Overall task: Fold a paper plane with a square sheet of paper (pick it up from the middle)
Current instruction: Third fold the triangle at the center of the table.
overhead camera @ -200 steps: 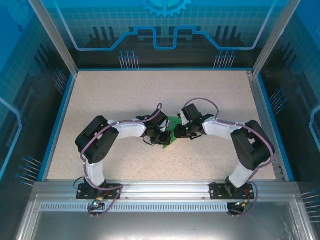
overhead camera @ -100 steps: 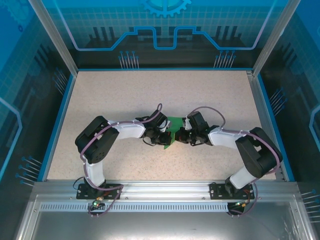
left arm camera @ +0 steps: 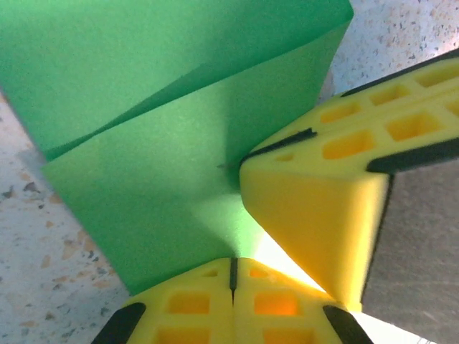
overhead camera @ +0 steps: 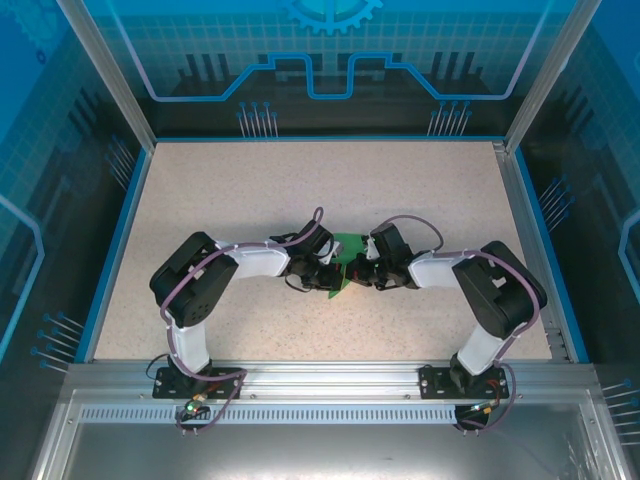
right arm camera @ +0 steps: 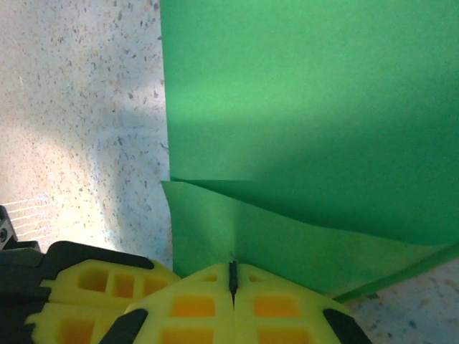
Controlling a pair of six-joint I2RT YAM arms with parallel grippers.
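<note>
Pinching the partly creased square sheet of paper [left arm camera: 143,186], left pincer [left arm camera: 233,276] and right pincer [right arm camera: 233,278] look clamped shut on it, with most plane folds undone.

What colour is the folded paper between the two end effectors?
The paper is plain green, clearest in the right wrist view.

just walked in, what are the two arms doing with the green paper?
Both arms meet mid-table over the green sheet of paper, partway through folding it. The left gripper and the right gripper are each shut on an edge of the sheet, with their fingertips close together. The paper shows a crease and one layer folded over another. It does not look like a finished plane yet.
</note>
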